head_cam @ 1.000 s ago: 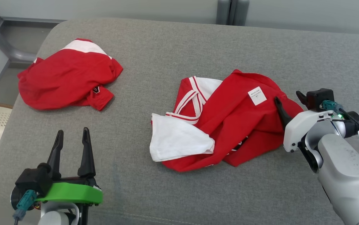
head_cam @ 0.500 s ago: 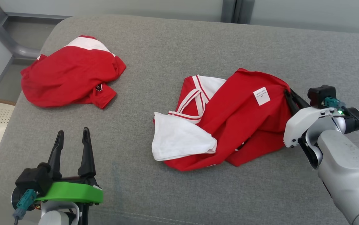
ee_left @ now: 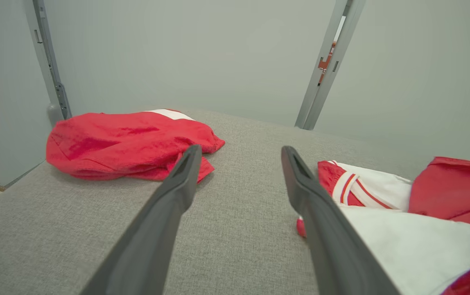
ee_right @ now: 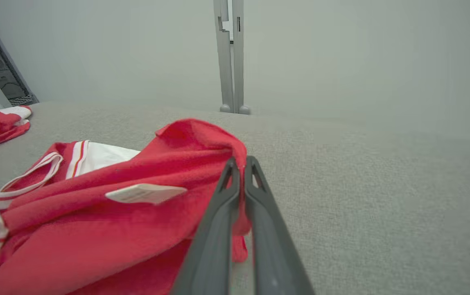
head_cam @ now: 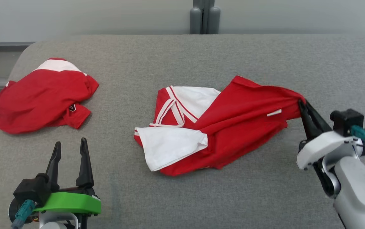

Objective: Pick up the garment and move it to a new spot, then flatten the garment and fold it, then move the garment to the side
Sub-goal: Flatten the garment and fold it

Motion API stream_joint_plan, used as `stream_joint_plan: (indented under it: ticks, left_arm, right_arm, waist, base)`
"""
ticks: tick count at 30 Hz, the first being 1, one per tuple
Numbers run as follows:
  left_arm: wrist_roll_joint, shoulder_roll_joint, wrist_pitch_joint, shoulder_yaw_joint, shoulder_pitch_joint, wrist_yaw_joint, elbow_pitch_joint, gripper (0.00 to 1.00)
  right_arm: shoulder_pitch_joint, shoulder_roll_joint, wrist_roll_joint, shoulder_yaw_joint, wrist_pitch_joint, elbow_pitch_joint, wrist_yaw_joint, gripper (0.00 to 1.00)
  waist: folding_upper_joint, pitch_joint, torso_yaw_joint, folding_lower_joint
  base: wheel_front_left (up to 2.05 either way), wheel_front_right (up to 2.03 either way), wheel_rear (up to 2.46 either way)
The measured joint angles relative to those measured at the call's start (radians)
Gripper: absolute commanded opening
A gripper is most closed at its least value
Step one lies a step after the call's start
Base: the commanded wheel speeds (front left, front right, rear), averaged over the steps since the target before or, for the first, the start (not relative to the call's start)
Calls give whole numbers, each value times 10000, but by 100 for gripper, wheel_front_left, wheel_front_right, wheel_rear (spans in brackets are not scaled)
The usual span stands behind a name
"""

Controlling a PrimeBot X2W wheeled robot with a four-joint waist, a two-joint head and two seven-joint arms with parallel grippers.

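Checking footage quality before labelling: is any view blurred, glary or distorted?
Head view: sharp, even soft light, faint shadows under the garment, no glare. Left wrist view: the wide-angle lens stretches the left gripper, which goes soft near the bottom edge. Right wrist view: the right gripper looks soft close up.

The head view looks down and forward over the grey padded surface (head_cam: 169,60), left hand (head_cam: 70,141) and right hand (head_cam: 301,102) nearest it. Each wrist view sits low, close behind its own hand, facing the wall (ee_left: 218,61). All share the garment (head_cam: 233,127) at the right hand's tips.
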Motion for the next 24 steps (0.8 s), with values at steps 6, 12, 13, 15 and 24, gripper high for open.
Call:
stream_joint_plan:
  ticks: [6, 12, 13, 15, 24]
  left_arm:
    - [-15, -4, 0, -13, 37, 2, 48, 100]
    - [-13, -4, 0, -25, 57, 2, 90, 100]
    - [-13, -4, 0, -31, 58, 2, 100, 100]
    - [-10, -4, 0, -42, 61, 2, 107, 100]
    - [13, -4, 0, -44, 232, -2, 140, 100]
  right_arm:
    - [2149, 376, -13, -656, 0, -1530, -2, 0]
    - [3705, 819, 201, -1043, 17, -2063, 0, 0]
    - [3857, 821, 207, -1112, 17, -2069, -2, 0]
    - [4134, 865, 351, -1223, 38, -2090, -2, 0]
    - [4270, 1143, -10, -1563, 13, -2880, -2, 100]
  waist:
    - [0, -124, -497, 0]
    - [0, -209, -890, 0]
    - [0, -220, -927, 0]
    - [0, -254, -999, 0]
    - [0, -530, -1098, 0]
  base:
    - [0, 0, 0]
    - [0, 0, 0]
    - [0, 0, 0]
    - [0, 0, 0]
    - [0, 0, 0]
